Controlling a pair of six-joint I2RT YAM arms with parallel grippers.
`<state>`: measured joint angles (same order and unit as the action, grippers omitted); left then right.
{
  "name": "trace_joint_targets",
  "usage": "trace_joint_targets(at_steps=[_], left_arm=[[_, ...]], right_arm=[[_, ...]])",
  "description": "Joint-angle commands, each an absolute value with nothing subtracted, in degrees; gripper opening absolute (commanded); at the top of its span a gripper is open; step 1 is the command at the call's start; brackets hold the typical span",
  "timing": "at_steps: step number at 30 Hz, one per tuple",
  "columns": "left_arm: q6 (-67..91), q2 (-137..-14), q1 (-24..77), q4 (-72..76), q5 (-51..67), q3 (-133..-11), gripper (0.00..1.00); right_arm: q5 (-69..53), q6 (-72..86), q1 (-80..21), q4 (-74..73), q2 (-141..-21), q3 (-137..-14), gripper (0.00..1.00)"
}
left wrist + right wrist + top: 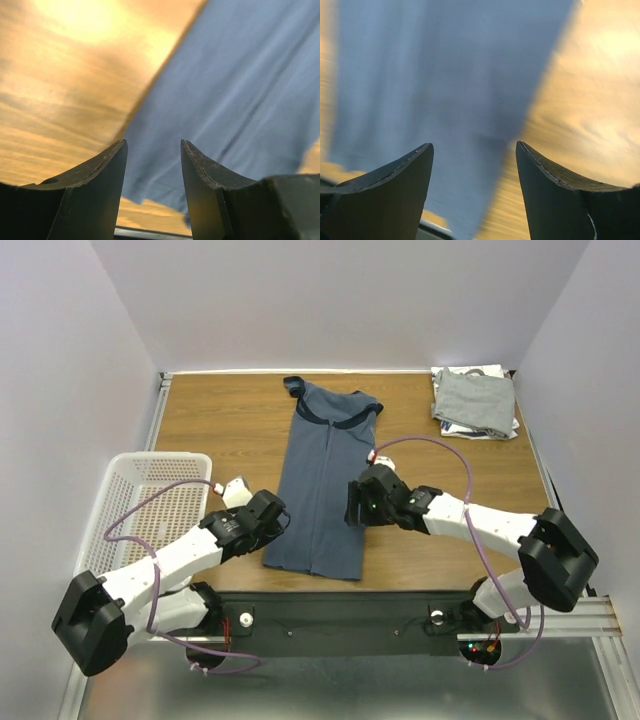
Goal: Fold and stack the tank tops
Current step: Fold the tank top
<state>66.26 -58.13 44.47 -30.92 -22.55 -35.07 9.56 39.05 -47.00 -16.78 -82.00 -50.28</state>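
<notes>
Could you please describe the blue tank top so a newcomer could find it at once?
Start at the wooden table; along its middle, running from the near edge toward the far wall, lies a long slate-blue tank top. Its navy trim and stretched-out shape set it apart from the small folded grey and white pile in the far right corner.
</notes>
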Motion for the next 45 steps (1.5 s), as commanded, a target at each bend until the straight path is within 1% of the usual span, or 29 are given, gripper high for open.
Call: trace_joint_targets(at_steps=[1,3,5,10,12,16,20,26,29,33,36,37,39,42,45], left_arm=[[65.92,-58.09,43.42,-29.8,-18.29,-30.69,0.58],[66.27,-59.76,43.33,-27.78,-17.49,-29.97,0.58],[66.62,-61.77,43.33,-26.29,-16.35,-29.18,0.58],[67.06,-62.93,43.33,-23.65,-14.07,-26.72,0.58],[67.06,-62.84,43.33,-22.68,-13.62,-26.19,0.57],[67.15,-62.23,43.59,-21.97,-12.92,-25.84,0.57],[67.59,-62.31,44.73,-19.26,-10.82,-26.01,0.56],[68.64,-67.67,47.54,-15.66,-9.58,-28.21,0.56],[68.82,-68.55,48.6,-14.33,-9.41,-29.09,0.56],[68.73,-69.26,48.78,-13.36,-9.14,-29.36,0.56],[68.47,-68.47,48.78,-14.15,-9.4,-29.62,0.56],[68.38,-68.21,48.87,-14.67,-9.58,-29.71,0.56],[67.85,-67.15,48.69,-16.25,-10.63,-30.41,0.56],[66.19,-65.84,48.6,-18.63,-12.3,-32.16,0.56],[64.61,-64.78,48.43,-21.78,-14.41,-34.45,0.57]], right_arm=[[12.66,42.54,-47.29,-16.35,-81.12,-46.68,0.72],[15.54,43.24,-47.37,-16.26,-82.0,-46.41,0.72],[19.49,42.46,-47.29,-16.26,-84.88,-48.32,0.74],[21.27,38.94,-46.32,-16.26,-92.71,-54.22,0.76],[20.66,38.15,-44.48,-16.26,-96.83,-56.24,0.76],[17.85,35.43,-39.56,-15.82,-101.23,-59.05,0.76],[15.3,32.88,-34.21,-15.91,-103.53,-61.34,0.76],[10.13,29.45,-26.03,-15.91,-107.3,-65.73,0.77],[9.05,27.78,-24.61,-16.0,-110.55,-68.81,0.77],[7.3,26.9,-24.0,-17.92,-116.87,-77.75,0.78],[8.34,26.46,-23.64,-21.08,-121.28,-83.39,0.78],[8.7,26.02,-23.64,-21.79,-124.25,-87.15,0.78],[10.37,25.4,-23.29,-23.54,-126.81,-90.86,0.76],[12.21,24.44,-22.94,-26.97,-131.82,-97.46,0.61],[13.7,23.47,-22.5,-28.91,-135.96,-103.68,0.54]])
